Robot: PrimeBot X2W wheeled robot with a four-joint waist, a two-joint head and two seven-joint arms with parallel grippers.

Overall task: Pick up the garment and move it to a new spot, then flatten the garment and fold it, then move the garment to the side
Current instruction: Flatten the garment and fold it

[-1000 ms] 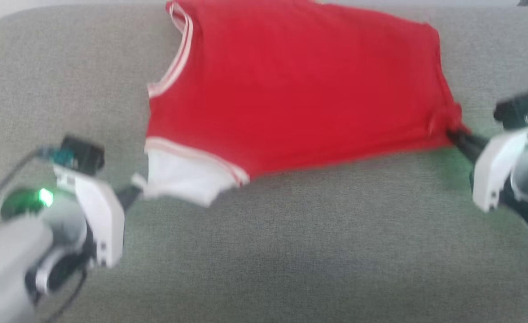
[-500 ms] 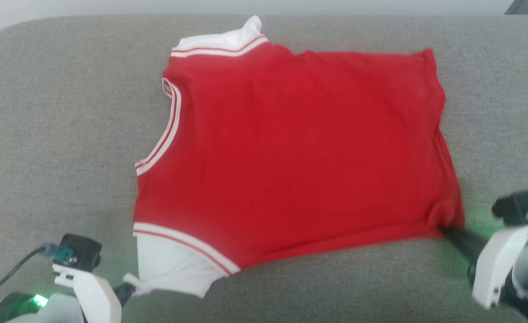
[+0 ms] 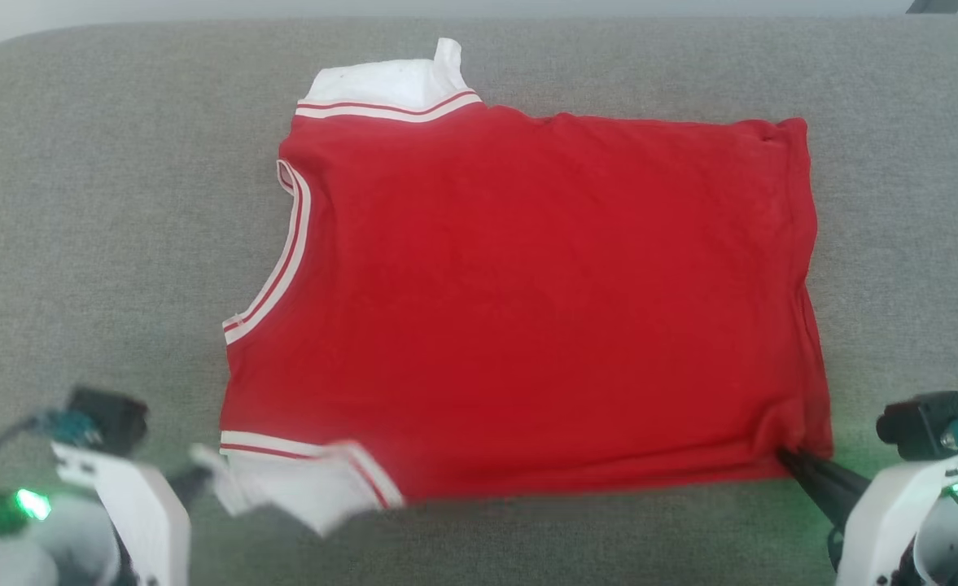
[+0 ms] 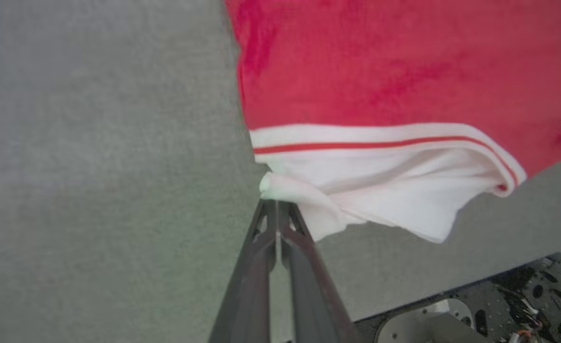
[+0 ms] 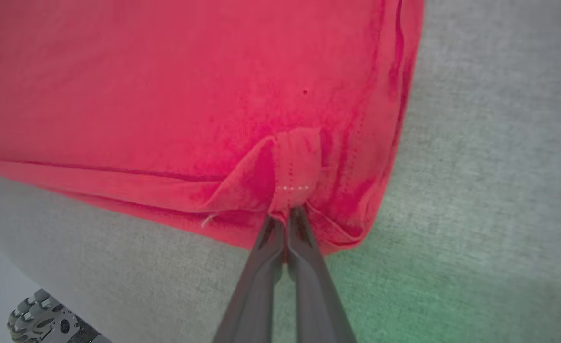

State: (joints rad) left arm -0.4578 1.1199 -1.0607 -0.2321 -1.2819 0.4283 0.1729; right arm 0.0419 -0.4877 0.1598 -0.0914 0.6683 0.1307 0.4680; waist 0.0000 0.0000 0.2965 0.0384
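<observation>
The garment (image 3: 527, 301), a red shirt with white sleeves and red-white striped trim, lies spread on the grey cushion with its plain side up and its neck to the left. My left gripper (image 3: 198, 480) at the lower left is shut on the tip of the near white sleeve (image 4: 356, 200), pinched at my left gripper's (image 4: 276, 202) tips. My right gripper (image 3: 788, 456) at the lower right is shut on the near hem corner, where the red cloth (image 5: 290, 171) bunches at my right gripper's (image 5: 287, 214) tips. The far white sleeve (image 3: 389, 85) lies flat at the top.
The grey cushion (image 3: 80, 244) reaches well past the shirt on both sides and in front. Its near edge and the robot's base (image 4: 499, 305) show below my left gripper; a wheel (image 5: 42, 319) shows beyond the edge in the right wrist view.
Both grippers have pulled the near edge of the garment toward me and it now lies flatter and wider. The head camera has hardly moved; the shirt itself has shifted.
</observation>
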